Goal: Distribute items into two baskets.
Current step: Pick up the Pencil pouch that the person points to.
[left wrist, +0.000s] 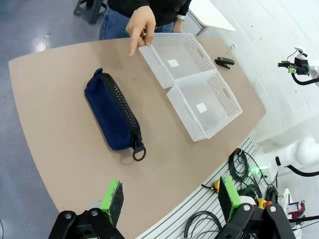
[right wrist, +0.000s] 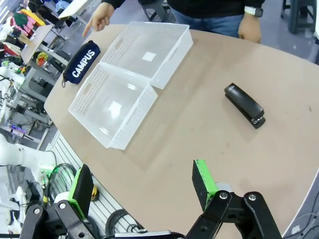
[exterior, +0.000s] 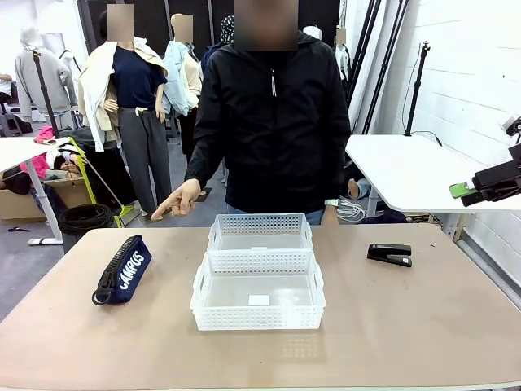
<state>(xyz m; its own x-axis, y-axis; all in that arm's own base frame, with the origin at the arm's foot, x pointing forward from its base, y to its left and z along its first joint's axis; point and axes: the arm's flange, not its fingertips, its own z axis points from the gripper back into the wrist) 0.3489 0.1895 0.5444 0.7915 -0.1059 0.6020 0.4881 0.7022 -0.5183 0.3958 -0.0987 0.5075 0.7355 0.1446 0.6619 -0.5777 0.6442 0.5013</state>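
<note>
Eyeing the pouch: the pouch [exterior: 124,270] lies on the left of the table [exterior: 440,326], well apart from the near basket [exterior: 257,319], with its CAMPUS lettering facing the baskets. It looks soft and light and will likely sag under the pads. A pinch across the middle of the body should bunch the fabric and hold (the ring pull [left wrist: 139,153] at its end looks too fiddly).
Left gripper: the left gripper [left wrist: 170,199] hangs high over the robot's edge of the table, jaws spread wide, nothing between them. The pouch sits ahead and below, roughly in line with one finger, well apart.
Person's hand: a hand [exterior: 177,202] points a finger down at the table, between the pouch and the far basket [exterior: 260,220].
Baskets: the two sit end to end at mid-table, touching, with nothing in them but a small label each.
Stapler: the stapler [exterior: 389,254] rests closed on its base, right of the far basket and apart from it. I judge it stiff, dense and smooth, so take it across the narrow sides near the middle.
Right gripper: the right gripper [right wrist: 142,185] is wide apart too, and empty. The stapler lies ahead, off to one side, well apart.
</note>
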